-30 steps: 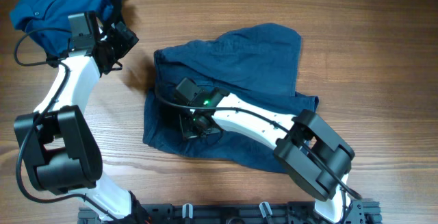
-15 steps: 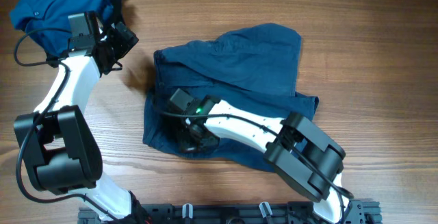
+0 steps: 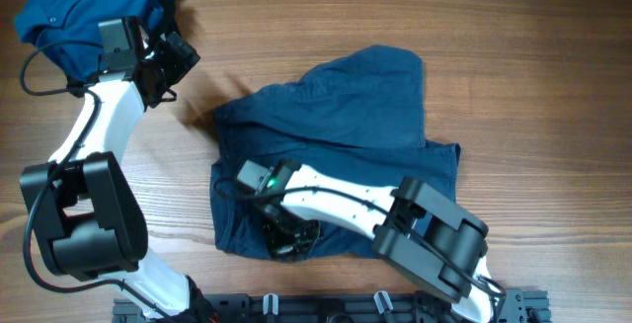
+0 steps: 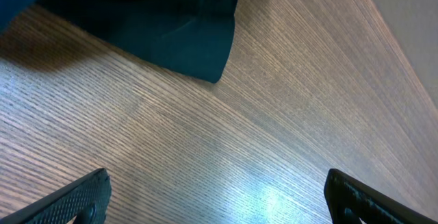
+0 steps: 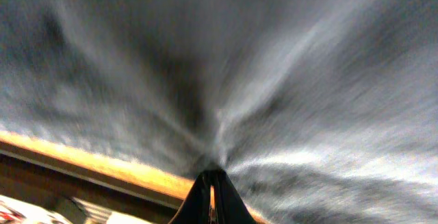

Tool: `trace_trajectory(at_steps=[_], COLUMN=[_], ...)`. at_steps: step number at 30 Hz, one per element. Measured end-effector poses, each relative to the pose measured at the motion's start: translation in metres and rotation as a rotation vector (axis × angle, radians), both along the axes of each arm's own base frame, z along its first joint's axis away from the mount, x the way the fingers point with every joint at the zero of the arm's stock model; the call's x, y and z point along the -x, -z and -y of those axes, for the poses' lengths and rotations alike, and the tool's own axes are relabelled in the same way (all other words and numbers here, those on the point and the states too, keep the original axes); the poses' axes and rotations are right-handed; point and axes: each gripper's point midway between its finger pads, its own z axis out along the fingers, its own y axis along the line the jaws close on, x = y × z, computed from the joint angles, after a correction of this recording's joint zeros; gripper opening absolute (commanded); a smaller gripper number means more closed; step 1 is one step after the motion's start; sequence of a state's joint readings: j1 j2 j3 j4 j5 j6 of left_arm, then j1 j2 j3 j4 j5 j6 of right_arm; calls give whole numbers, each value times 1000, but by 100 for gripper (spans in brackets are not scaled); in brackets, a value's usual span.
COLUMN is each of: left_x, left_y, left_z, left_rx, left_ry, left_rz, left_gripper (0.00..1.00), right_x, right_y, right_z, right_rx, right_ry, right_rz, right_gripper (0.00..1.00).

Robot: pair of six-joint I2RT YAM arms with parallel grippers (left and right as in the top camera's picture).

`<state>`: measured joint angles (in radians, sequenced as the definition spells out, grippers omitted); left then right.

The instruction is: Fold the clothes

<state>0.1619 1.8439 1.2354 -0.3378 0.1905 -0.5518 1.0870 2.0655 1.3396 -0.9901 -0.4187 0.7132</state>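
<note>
Two garments share the wooden table (image 3: pixel 533 46): our right gripper (image 3: pixel 288 236), fingers pressed together, pinches the navy shorts (image 3: pixel 346 106) near their robot-side edge at mid-table; our left gripper (image 3: pixel 176 61) hangs spread wide over bare wood beside the blue shirt (image 3: pixel 69 7) in the far-left corner.

The overhead view is evenly lit and sharp, with soft shadows on the table (image 3: pixel 553 66) beside the clothes (image 3: pixel 346 96). The left wrist view shows a pale patch of glare on the table near its bottom edge and a dim shadow under the clothes. The right wrist view is dim and heavily smeared, the clothes reduced to streaks.
</note>
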Motion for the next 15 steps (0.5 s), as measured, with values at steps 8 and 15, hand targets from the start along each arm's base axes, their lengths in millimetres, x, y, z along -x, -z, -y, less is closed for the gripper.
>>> trace_trajectory(at_steps=[8, 15], left_x=[13, 34], left_y=[7, 14], left_z=[13, 34], left_rx=[35, 123], left_ry=[78, 166], left_rz=[-50, -129], left_gripper=[100, 100], right_x=[5, -46], right_y=[-3, -80], right_z=[3, 16], right_rx=[15, -127], right_ry=[-32, 71], right_rz=[23, 217], right_gripper=[4, 35])
